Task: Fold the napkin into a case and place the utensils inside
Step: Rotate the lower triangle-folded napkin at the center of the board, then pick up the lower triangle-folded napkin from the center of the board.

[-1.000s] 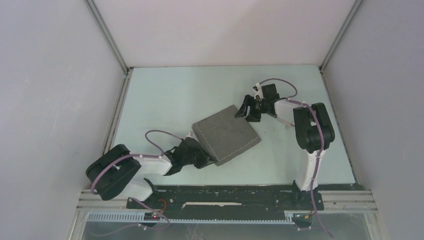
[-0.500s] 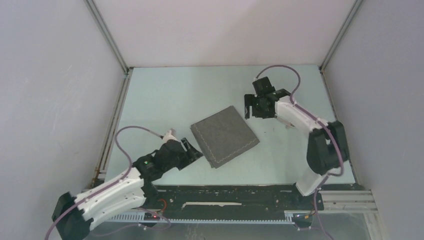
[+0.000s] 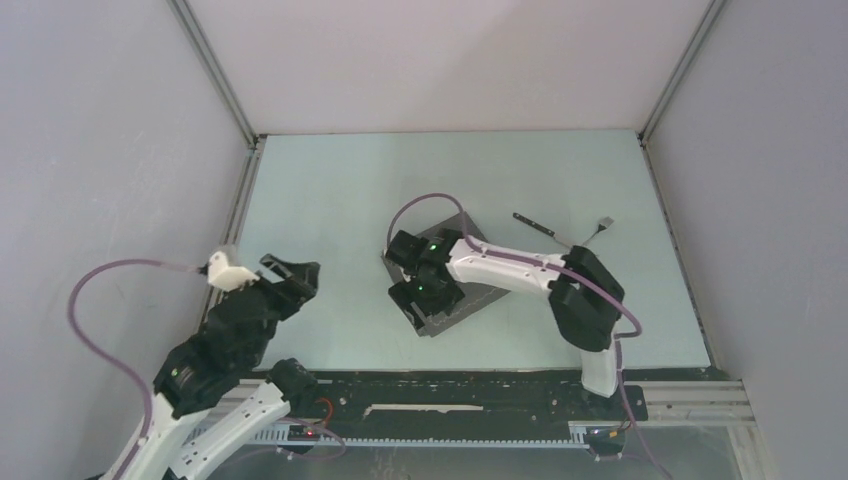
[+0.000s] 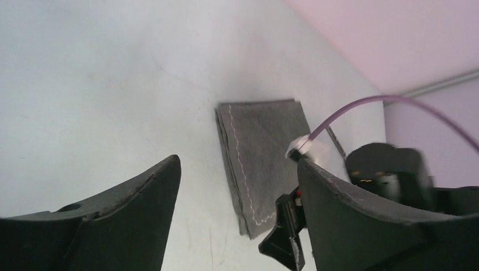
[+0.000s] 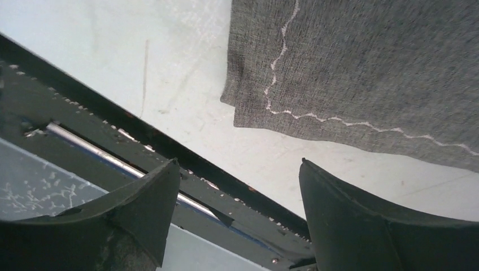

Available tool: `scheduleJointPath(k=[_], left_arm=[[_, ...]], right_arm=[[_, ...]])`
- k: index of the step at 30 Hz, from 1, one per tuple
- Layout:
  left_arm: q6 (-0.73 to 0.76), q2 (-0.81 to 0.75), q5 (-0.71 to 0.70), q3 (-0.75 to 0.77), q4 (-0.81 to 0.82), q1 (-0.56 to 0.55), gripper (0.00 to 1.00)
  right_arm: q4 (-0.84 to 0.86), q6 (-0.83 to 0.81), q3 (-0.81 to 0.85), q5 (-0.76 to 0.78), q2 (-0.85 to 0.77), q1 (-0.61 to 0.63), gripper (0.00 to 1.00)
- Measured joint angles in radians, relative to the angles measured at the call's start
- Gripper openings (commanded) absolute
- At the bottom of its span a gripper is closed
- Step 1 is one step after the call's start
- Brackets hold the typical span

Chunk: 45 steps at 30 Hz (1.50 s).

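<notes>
The napkin (image 3: 472, 298) is a folded grey square with pale stitching, lying flat mid-table, also in the left wrist view (image 4: 260, 152) and the right wrist view (image 5: 367, 62). My right gripper (image 3: 422, 296) hovers over its near-left corner, open and empty (image 5: 238, 164). My left gripper (image 3: 292, 272) is drawn back to the left, apart from the cloth, open with nothing between its fingers (image 4: 238, 164). The utensils lie behind the right arm: a dark knife (image 3: 535, 225) and a small fork (image 3: 598, 229). No case shape shows.
The black rail (image 5: 169, 152) along the table's near edge lies just below the right gripper. Grey walls (image 3: 120, 200) close the table in on the left, back and right. The right arm (image 3: 520, 268) stretches across the napkin.
The left gripper let go of the napkin's near edge, opened and pulled back left. The right arm swung from behind the napkin across to its near-left corner, uncovering the utensils.
</notes>
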Motion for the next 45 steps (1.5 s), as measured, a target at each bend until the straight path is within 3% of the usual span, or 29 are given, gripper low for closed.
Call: scheduleJointPath(k=[4,9,21,29,37,43,45], left_arm=[[0.022,-0.101,-0.073,0.015,-0.066,0.0,0.82],[0.044,-0.116,-0.101,0.016,-0.111,0.0,0.82],[0.093,-0.131,-0.121,0.016,-0.134,0.0,0.83],[0.11,-0.132,-0.134,0.028,-0.148,0.0,0.83],[0.111,-0.137,-0.134,0.032,-0.151,0.0,0.83],[0.106,-0.134,-0.129,0.03,-0.15,0.0,0.84],[0.097,-0.123,-0.117,0.023,-0.148,0.0,0.84]], right_arm=[[-0.067,0.044,0.07,0.018,0.106,0.034,0.75],[-0.1,0.085,0.182,0.041,0.196,0.055,0.67],[-0.167,0.116,0.25,0.079,0.304,0.06,0.66],[-0.165,0.119,0.246,0.085,0.331,0.061,0.57],[-0.154,0.122,0.214,0.127,0.32,0.054,0.31],[-0.154,0.122,0.202,0.164,0.306,0.055,0.03],[-0.143,0.117,0.19,0.165,0.295,0.056,0.0]])
